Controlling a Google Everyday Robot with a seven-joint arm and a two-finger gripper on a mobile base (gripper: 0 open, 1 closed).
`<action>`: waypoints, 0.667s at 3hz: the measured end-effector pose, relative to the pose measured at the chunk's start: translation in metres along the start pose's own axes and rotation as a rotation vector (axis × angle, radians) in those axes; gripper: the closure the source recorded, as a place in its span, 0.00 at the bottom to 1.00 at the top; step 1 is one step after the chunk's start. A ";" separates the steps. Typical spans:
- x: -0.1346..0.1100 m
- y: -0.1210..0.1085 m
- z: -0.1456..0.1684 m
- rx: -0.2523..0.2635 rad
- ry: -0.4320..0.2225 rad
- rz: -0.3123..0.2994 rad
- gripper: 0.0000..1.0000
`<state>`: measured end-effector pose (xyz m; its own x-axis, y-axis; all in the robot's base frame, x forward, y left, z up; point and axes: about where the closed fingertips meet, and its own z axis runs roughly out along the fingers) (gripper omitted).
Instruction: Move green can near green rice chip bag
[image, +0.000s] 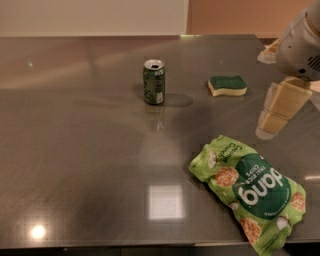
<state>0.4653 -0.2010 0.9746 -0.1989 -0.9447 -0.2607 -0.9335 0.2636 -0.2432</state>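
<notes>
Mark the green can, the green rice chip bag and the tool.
green can (154, 85): camera view, side label.
green rice chip bag (260, 192): camera view, dark circle.
tool (275, 117): camera view, right edge, pale tip.

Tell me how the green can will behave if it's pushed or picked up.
The green can stands upright, tall and narrow, so a high push would probably tip it. Its top looks opened, so it may be light and dent easily. The hand hangs at the picture's right edge, away from it.
</notes>
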 end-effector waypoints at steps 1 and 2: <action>-0.025 -0.030 0.017 0.005 -0.059 -0.008 0.00; -0.056 -0.064 0.037 0.011 -0.123 -0.007 0.00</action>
<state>0.5476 -0.1576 0.9706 -0.1535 -0.9155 -0.3718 -0.9314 0.2597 -0.2551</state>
